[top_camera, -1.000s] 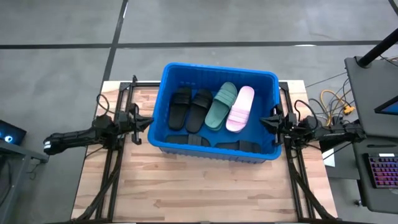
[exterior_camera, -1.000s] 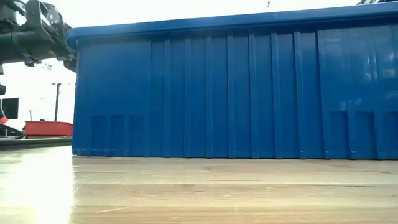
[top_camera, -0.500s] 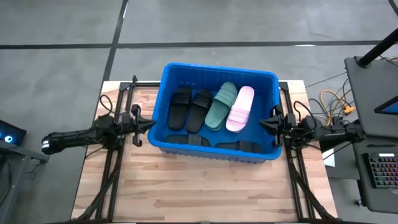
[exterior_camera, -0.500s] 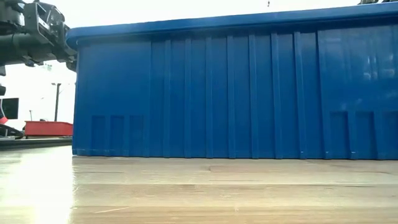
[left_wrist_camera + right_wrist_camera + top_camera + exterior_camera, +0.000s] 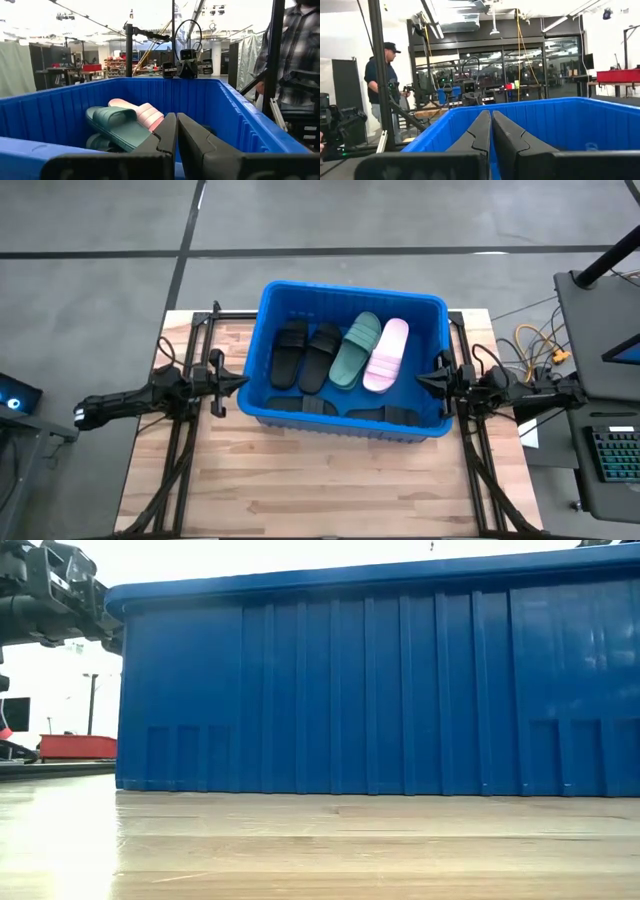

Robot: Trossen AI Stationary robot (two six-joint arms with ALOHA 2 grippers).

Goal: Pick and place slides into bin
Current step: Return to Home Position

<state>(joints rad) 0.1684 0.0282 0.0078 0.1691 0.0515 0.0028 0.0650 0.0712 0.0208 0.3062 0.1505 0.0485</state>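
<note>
The blue bin (image 5: 262,330) stands at the middle of the wooden table, toward its far edge, and fills the low view (image 5: 380,680). Inside it lie two black slides (image 5: 305,356), a dark green slide (image 5: 355,350) and a pale pink slide (image 5: 386,355); more black slides (image 5: 385,416) lie along its near wall. My left gripper (image 5: 237,378) is shut and empty just outside the bin's left wall. My right gripper (image 5: 424,376) is shut and empty at the bin's right wall. The left wrist view shows the green slide (image 5: 120,127) and pink slide (image 5: 145,112) over the rim.
Black arm frames (image 5: 185,440) run along the table's left and right sides. A person (image 5: 382,95) stands beyond the table's left side. A desk with a keyboard (image 5: 610,455) is at the right. Bare wood (image 5: 320,480) lies near the table's front edge.
</note>
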